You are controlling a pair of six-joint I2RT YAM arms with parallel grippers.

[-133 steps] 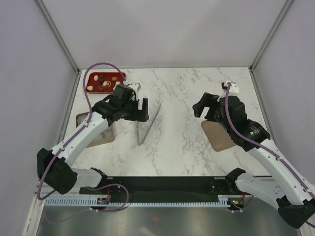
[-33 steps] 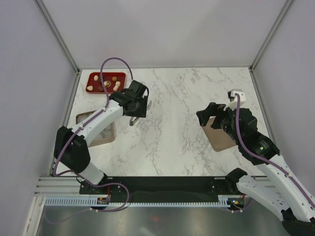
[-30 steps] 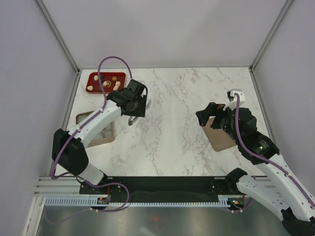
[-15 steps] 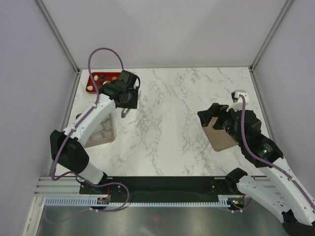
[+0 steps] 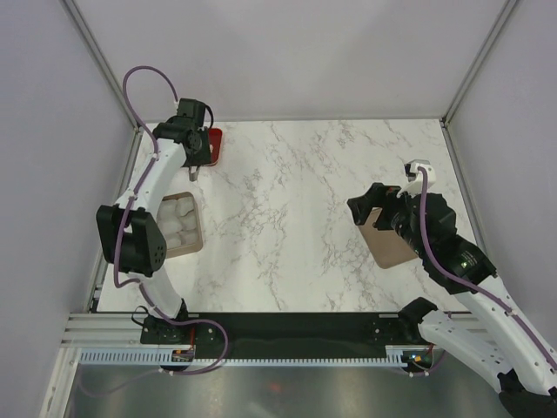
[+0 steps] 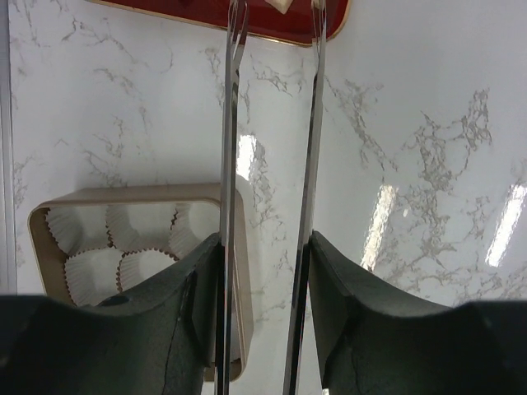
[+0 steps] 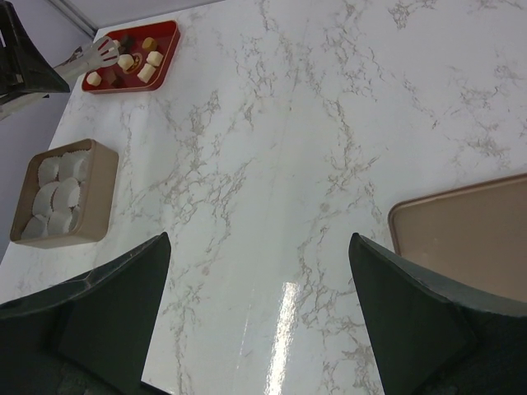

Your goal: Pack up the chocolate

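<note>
My left gripper (image 6: 268, 247) is shut on a pair of metal tongs (image 6: 229, 164), one blade against each finger. The blades stand apart and reach up over the red tray (image 6: 165, 14), where one cream chocolate (image 6: 280, 4) shows between their tips. In the right wrist view the tongs (image 7: 86, 56) hang over the left end of the red tray (image 7: 169, 45), which holds several cream, tan and brown chocolate pieces (image 7: 125, 62). From above, the left gripper (image 5: 193, 157) covers most of the tray (image 5: 215, 139). My right gripper (image 5: 365, 205) is open and holds nothing.
A tan box (image 5: 178, 225) lined with white paper cups (image 6: 90, 271) sits at the left edge, nearer than the tray. The flat tan lid (image 7: 461, 234) lies on the right under my right arm. A metal frame post (image 5: 109, 78) stands by the tray's corner.
My left arm has swung from beside the tray toward the far left corner, carrying the tongs over the red tray. The right arm has hardly moved.
</note>
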